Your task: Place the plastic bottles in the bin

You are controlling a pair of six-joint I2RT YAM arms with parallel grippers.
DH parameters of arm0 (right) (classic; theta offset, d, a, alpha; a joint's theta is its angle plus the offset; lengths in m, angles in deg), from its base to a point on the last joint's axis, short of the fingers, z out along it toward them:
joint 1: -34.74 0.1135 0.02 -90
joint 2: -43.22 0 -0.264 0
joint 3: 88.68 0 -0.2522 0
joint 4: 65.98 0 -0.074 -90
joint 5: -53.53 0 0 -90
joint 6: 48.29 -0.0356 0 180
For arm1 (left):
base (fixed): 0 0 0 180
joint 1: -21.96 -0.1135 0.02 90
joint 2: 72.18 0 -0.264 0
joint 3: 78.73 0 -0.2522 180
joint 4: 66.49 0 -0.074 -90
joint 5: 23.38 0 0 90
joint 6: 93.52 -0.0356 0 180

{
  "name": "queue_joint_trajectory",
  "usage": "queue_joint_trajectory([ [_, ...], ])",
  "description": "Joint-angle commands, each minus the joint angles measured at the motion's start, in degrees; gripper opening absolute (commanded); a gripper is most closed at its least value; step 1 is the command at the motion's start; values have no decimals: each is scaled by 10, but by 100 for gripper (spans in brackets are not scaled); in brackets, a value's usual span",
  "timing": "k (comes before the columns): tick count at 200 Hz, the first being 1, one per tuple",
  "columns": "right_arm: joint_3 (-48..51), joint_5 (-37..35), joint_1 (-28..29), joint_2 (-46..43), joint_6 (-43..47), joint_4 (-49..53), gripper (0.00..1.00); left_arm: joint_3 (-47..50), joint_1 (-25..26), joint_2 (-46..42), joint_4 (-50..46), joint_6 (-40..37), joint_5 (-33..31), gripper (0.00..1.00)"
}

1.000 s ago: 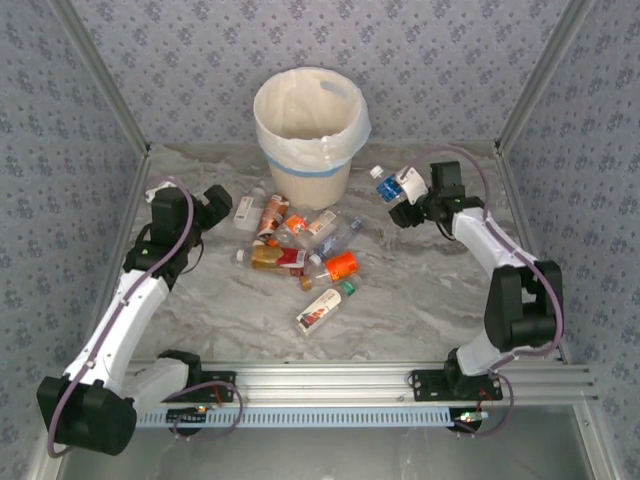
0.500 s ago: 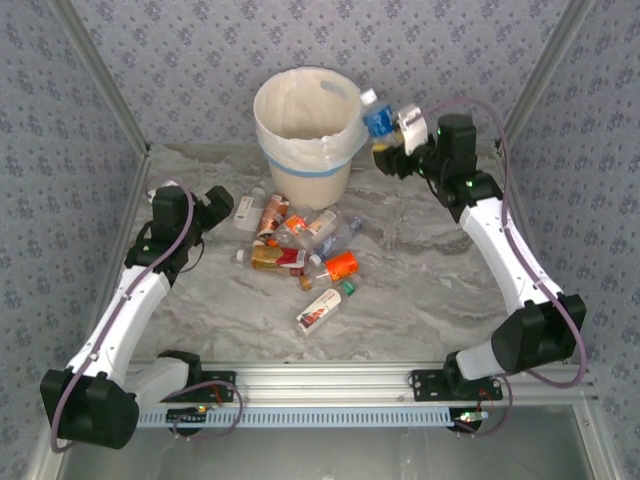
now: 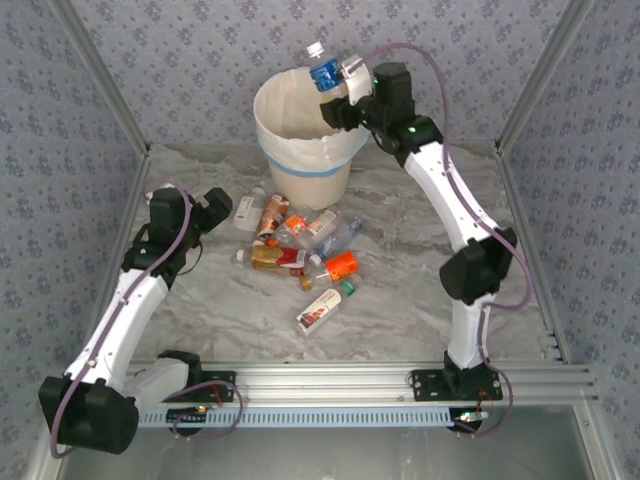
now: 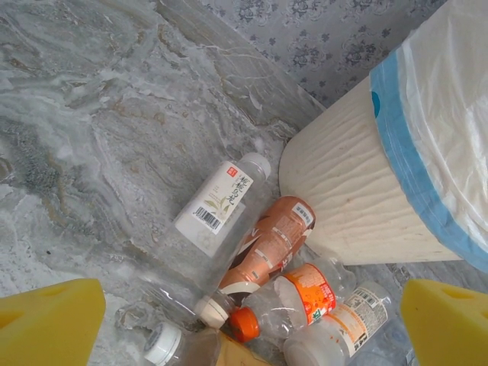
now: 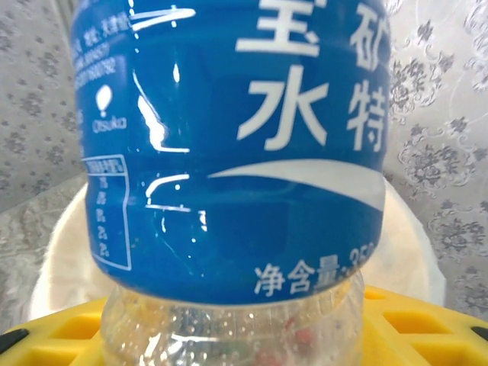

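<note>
The right end effector [image 3: 340,90] is gripping a clear plastic bottle with a blue label and a white cap [image 3: 321,70], and its yellow pads [image 5: 61,332] are pressing closed around the bottle's lower body. Over the past second the right arm has been swinging this bottle up from low over the right side of the grey marbled table [image 3: 420,280] and across to the round cream-white bin [image 3: 305,175], which is lined with a translucent bag. The bottle is now hanging tilted above the bin's far right rim, with its cap pointing up and to the left. The carry is looking almost finished. The release should be coming next, once the bottle is sitting fully over the opening, since letting go this close to the rim is risking a bounce back onto the table.

The left end effector [image 3: 218,205] is staying where it was, hovering with its jaws spread wide over the left edge of the heap of small plastic bottles [image 3: 300,250]. The heap is lying undisturbed just in front of the bin and waiting to be collected, so most of the task is remaining.
</note>
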Motion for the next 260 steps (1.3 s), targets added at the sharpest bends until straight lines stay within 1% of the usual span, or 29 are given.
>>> queue_joint_trajectory([
  [1, -95, -51, 5, 60, -27, 55, 52, 8, -8, -19, -15, 3, 3, 99],
  [27, -176, -111, 17, 130, -23, 81, 55, 11, -12, -26, -19, 4, 3, 100],
  [46, -204, -148, 21, 156, -25, 85, 58, 13, -13, -28, -21, 6, 2, 100],
  [60, -205, -184, 24, 164, -24, 77, 66, 14, -13, -25, -21, 7, 2, 100],
  [78, -205, -209, 25, 168, -25, 71, 77, 14, -13, -20, -20, 11, 5, 99],
  [107, -205, -201, 25, 163, -24, 71, 87, 9, -13, -6, -19, 12, 18, 99],
  [157, -197, -202, 27, 129, -29, 100, 90, 0, -13, 20, -15, 29, 43, 100],
  [178, -150, -197, 33, 90, -29, 91, 92, -6, -13, 34, -18, 32, 54, 99],
  [230, 19, -193, 37, -23, -32, 16, 94, -1, -13, 49, -20, 50, 59, 100],
  [260, 143, -190, 37, -103, -49, -50, 95, 3, -13, 56, -27, 57, 60, 99],
])
